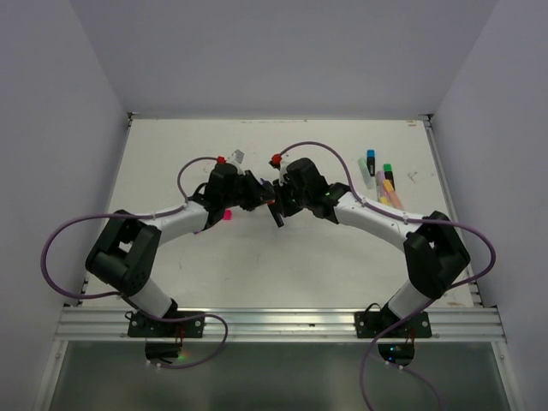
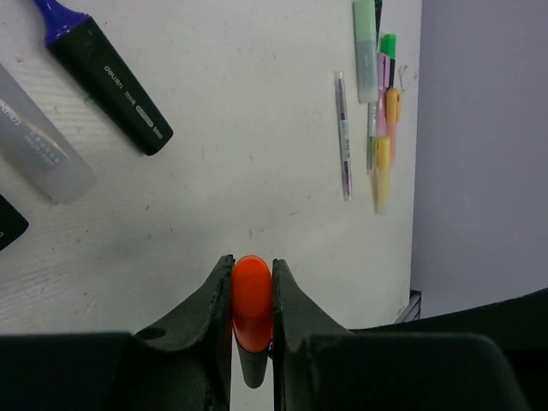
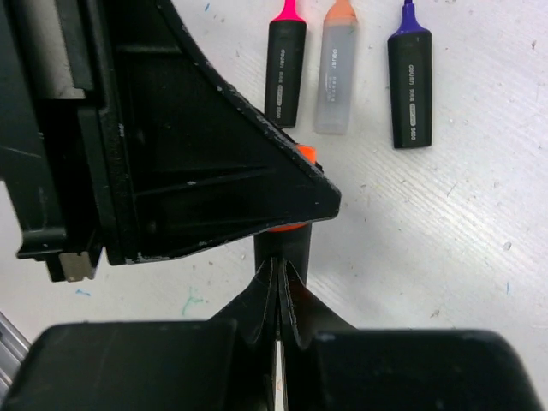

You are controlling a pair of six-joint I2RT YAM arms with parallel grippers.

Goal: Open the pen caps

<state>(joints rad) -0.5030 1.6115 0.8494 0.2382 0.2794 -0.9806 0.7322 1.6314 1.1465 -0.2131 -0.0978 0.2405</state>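
Left fingers (image 2: 210, 300) clamp the orange cap (image 2: 252, 300) above mid-bench (image 1: 257, 274). Right fingers (image 3: 257, 300) are pressed together at the black body (image 3: 287, 248)'s end; they do not pinch it. The cap looks not yet off. Three highlighters (image 3: 334, 81) lie open. The group (image 1: 383, 180) at the right edge seems capped, so much is left.

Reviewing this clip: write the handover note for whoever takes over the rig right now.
Left gripper: fingers shut on the stubby orange plastic cap, which is not yet off.
Right gripper: shut empty at the end of that highlighter's black barrel.
Done: three lie uncapped: pink-tipped black highlighter, orange-tipped frosted highlighter, purple-tipped black highlighter.
Left: pull this cap off, then do the capped pastel highlighters at the far right.
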